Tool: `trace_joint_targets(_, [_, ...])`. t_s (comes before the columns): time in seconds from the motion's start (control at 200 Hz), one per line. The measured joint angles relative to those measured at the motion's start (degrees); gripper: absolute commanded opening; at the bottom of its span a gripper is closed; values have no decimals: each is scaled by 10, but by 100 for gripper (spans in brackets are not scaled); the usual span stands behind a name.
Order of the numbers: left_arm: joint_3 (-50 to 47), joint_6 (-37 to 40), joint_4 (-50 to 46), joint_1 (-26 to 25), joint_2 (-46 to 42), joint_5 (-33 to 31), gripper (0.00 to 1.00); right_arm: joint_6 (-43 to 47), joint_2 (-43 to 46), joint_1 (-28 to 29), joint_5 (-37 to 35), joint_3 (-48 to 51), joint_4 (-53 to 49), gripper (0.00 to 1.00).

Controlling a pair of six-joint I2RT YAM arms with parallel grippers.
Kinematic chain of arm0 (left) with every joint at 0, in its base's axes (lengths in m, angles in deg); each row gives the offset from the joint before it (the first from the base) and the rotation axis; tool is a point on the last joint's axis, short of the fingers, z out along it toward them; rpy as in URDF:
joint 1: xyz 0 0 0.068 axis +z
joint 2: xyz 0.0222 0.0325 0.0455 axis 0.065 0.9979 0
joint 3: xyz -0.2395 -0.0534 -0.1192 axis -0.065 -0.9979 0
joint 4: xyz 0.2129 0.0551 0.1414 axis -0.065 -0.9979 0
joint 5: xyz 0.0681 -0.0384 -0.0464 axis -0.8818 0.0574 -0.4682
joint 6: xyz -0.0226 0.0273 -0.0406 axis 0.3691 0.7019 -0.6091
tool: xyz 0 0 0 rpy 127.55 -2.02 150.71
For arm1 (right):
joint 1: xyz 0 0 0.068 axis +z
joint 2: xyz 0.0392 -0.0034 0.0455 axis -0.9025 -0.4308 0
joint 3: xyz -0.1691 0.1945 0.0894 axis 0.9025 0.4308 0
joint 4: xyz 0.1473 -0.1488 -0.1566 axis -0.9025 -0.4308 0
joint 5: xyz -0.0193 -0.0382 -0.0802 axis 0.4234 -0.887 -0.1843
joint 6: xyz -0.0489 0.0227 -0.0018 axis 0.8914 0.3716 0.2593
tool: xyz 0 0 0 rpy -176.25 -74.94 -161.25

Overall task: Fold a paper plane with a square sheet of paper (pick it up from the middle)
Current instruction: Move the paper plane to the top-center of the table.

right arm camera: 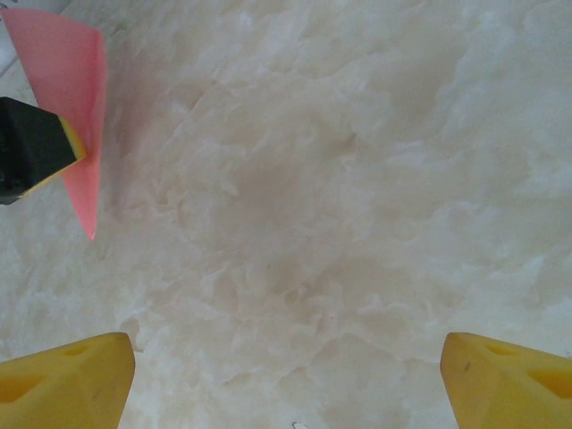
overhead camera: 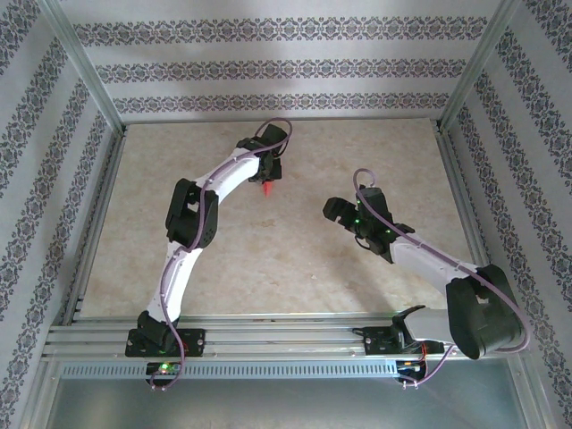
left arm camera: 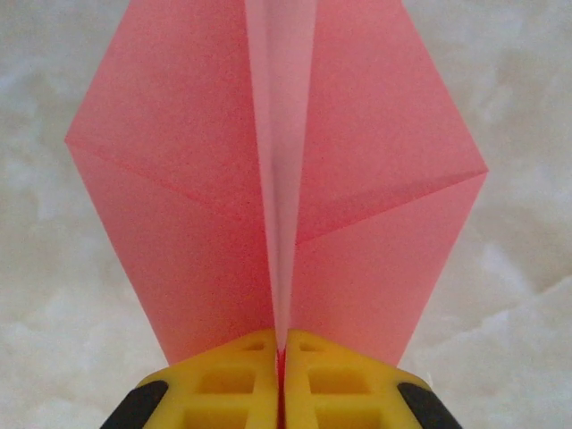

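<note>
In the upper middle of the top view, the left gripper (overhead camera: 266,180) hangs above the marbled beige tabletop (overhead camera: 313,259). Its yellow fingers are pressed together on the salmon-pink paper plane (overhead camera: 265,190), a narrow folded dart of thin paper that shows there as a small red tip. In the left wrist view the pinch sits at the bottom centre of the frame, on the centre crease. The two wings spread up and outward in a kite-like outline, clear of the table. The right gripper (right arm camera: 286,375) is spread wide and holds nothing, its yellow fingertips in the lower corners of its own view. The plane appears in the upper left corner of that view.

The paper looks very light, thin and slightly translucent, so the wings are probably floppy and easy to crumple or tear. The layered keel is likely the stiffest part and the safest place to grip. A smooth sheet could slip from a loose pinch, and a hard squeeze on a wing would dent it.

No brand, label or writing can be read on the paper or the fingers. The walls carry only bands of repeated ornament.
</note>
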Motion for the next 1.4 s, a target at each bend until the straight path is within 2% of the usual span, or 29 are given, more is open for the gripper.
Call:
trace_joint_targets(0.335, [19,0,-35,3,27,21,11,0,2,-3,0,6,-2,89])
trace_joint_targets(0.754, [21,-1,-40,3,35,28,33,0,1,-3,2,6,-2,89])
trace_joint_targets(1.399, [21,-7,-40,3,33,28,35,-1,-1,-4,7,6,-2,89])
